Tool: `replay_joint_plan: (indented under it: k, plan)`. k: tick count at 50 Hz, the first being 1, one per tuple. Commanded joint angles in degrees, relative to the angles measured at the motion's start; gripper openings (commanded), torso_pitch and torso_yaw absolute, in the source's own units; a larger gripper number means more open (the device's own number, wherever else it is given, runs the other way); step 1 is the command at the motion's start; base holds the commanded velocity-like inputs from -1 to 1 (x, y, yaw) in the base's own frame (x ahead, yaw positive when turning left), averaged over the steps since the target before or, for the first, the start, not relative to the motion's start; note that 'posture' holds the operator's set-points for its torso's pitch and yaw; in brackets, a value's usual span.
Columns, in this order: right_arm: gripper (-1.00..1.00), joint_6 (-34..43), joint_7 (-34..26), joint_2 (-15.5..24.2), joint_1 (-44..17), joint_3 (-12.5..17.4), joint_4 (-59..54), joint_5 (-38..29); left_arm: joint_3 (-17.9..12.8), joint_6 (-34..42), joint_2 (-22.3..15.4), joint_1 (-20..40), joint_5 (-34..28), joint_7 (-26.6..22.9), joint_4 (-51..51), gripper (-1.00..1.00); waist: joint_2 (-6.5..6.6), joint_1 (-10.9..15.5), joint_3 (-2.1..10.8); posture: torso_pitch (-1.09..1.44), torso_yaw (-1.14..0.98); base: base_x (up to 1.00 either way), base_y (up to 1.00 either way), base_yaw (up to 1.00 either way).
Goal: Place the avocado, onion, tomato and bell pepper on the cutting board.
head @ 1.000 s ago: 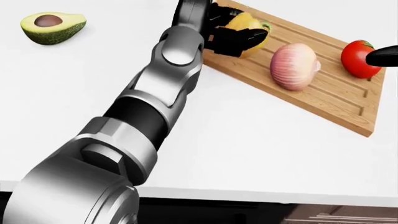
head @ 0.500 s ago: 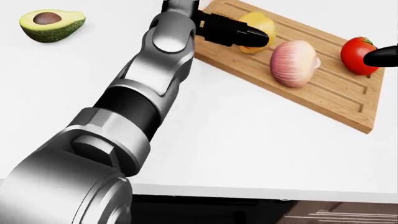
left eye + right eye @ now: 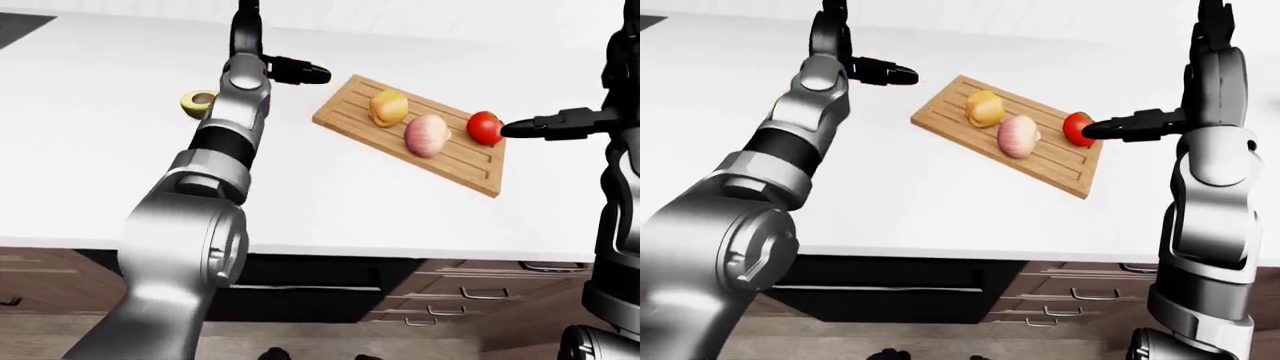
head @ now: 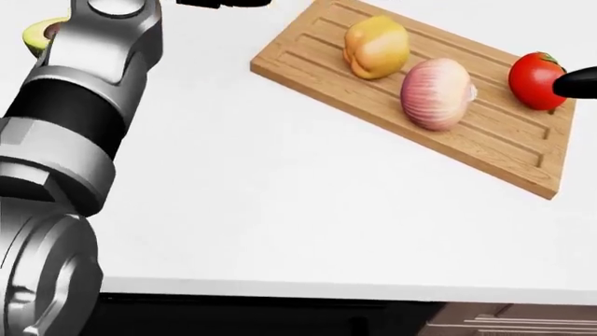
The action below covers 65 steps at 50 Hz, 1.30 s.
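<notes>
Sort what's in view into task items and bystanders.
Task items: cutting board, bell pepper, onion, tomato, avocado off the board on the counter.

Bystanders: white counter, cabinet drawers below it.

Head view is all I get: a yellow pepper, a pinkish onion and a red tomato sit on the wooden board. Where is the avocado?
Observer: The halved green avocado lies on the white counter, left of the wooden cutting board and off it; the left arm hides most of it from you.
Operator: What's the black sliver at my top edge?
Observer: That's the black left hand, fingers stretched out and holding nothing, between avocado and board in the left-eye view.
Operator: And the black tip at my right edge?
Observer: It's the right hand, reaching in from the right with its fingertips at the round red tomato, not closed round it.
</notes>
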<state>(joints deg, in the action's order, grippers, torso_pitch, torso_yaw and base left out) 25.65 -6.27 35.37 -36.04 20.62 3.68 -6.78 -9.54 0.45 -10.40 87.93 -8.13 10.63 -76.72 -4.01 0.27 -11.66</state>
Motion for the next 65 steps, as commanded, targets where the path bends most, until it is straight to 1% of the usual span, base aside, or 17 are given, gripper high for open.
replay_joint_plan:
  k: [1,2,5,8,11,15,17,20,25,27,28,31,38,41,49,59,65]
  plan:
    - [1.00,-1.41,0.53,1.20,-1.54,0.99,2.04,-0.20,0.21,-0.70,-1.83,2.40,0.10,0.27,2.68,1.00,-0.22,0.03,2.25,0.28,0.00,0.00,0.00,0.00]
    - [1.00,-1.35,0.51,1.15,-1.58,0.94,2.10,-0.18,0.62,-0.69,-2.20,2.35,-0.26,0.27,2.78,1.00,-0.13,0.03,2.26,0.28,0.00,0.00,0.00,0.00]
    - [1.00,-1.54,0.61,0.94,-1.62,0.64,1.90,-0.45,0.42,0.16,-4.03,2.53,-0.03,0.96,3.07,1.00,0.09,-0.02,2.28,0.28,0.00,0.00,0.00,0.00]
    - [1.00,-1.55,0.72,0.84,-1.84,0.54,1.74,-0.64,1.29,1.07,-5.72,1.86,-1.17,0.58,3.53,1.00,0.27,-0.04,2.29,0.28,0.00,0.00,0.00,0.00]
    - [1.00,-1.58,0.75,0.55,-1.92,0.25,1.74,-0.81,1.13,2.03,-7.24,1.10,-1.31,0.30,4.12,1.00,0.49,-0.02,2.33,0.28,0.00,0.00,0.00,0.00]
    - [1.00,-1.62,0.56,0.65,-1.83,0.47,1.81,-0.83,1.13,3.81,-9.14,0.76,-1.40,-0.65,5.18,1.00,0.77,-0.09,2.39,0.28,0.00,0.00,0.00,0.00]
    - [1.00,-1.64,0.57,0.61,-1.75,0.50,1.76,-0.84,2.04,5.56,-9.95,0.22,-2.36,-2.05,5.81,1.00,0.87,-0.10,2.34,0.28,0.00,0.00,0.00,0.00]
    - [1.00,-1.59,0.51,0.55,-1.84,0.41,1.84,-0.90,1.66,7.32,-10.99,0.41,-2.03,-2.81,7.20,1.00,1.00,-0.11,2.31,0.28,0.00,0.00,0.00,0.00]
    - [1.00,-1.69,0.48,0.48,-1.69,0.42,1.81,-0.90,2.46,10.49,-12.71,-1.86,-2.88,-5.64,11.34,1.00,1.18,-0.14,2.20,0.28,0.00,0.00,0.00,0.00]
    - [1.00,-1.50,0.47,0.47,-1.84,0.36,1.96,-0.96,2.81,11.28,-13.43,-3.67,-3.30,-7.42,14.21,1.00,1.28,-0.19,2.22,0.28,0.00,0.00,0.00,0.00]
    - [1.00,-1.44,0.47,0.47,-1.89,0.39,1.98,-0.95,3.21,11.80,-13.58,-4.50,-3.58,-9.32,15.35,1.00,1.34,-0.21,2.25,0.28,0.00,0.00,0.00,0.00]
    - [1.00,-1.45,0.44,0.42,-1.84,0.36,2.05,-1.00,2.90,12.97,-14.55,-5.65,-4.11,-10.54,17.80,1.00,1.52,-0.20,2.32,0.28,0.00,0.00,0.00,0.00]
    - [1.00,-1.90,0.63,0.27,-1.88,0.21,1.43,-1.09,2.31,17.45,-16.33,-8.77,-4.82,-15.82,25.41,1.00,1.65,-0.27,2.17,0.28,0.00,0.00,0.00,0.00]
    - [1.00,-2.02,0.70,0.10,-1.98,0.07,1.25,-1.18,1.76,19.53,-16.28,-9.96,-4.57,-16.41,28.10,1.00,1.70,-0.28,2.15,0.28,0.00,0.00,0.00,0.00]
    - [1.00,-2.27,0.87,-0.28,-2.28,-0.42,0.84,-1.63,0.93,20.30,-17.74,-13.05,-4.79,-16.16,30.46,1.00,2.04,-0.25,2.30,0.28,0.00,0.00,0.00,0.00]
    - [1.00,-2.17,0.49,-0.09,-1.70,0.09,1.51,-1.47,0.17,22.72,-18.88,-17.02,-4.06,-16.17,34.96,1.00,2.18,-0.30,2.25,0.28,0.00,0.00,0.00,0.00]
    - [1.00,-2.17,0.52,-0.26,-1.81,-0.10,1.47,-1.63,-0.53,21.89,-18.68,-19.08,-2.90,-14.74,34.22,1.00,2.29,-0.27,2.30,0.28,0.00,0.00,0.00,0.00]
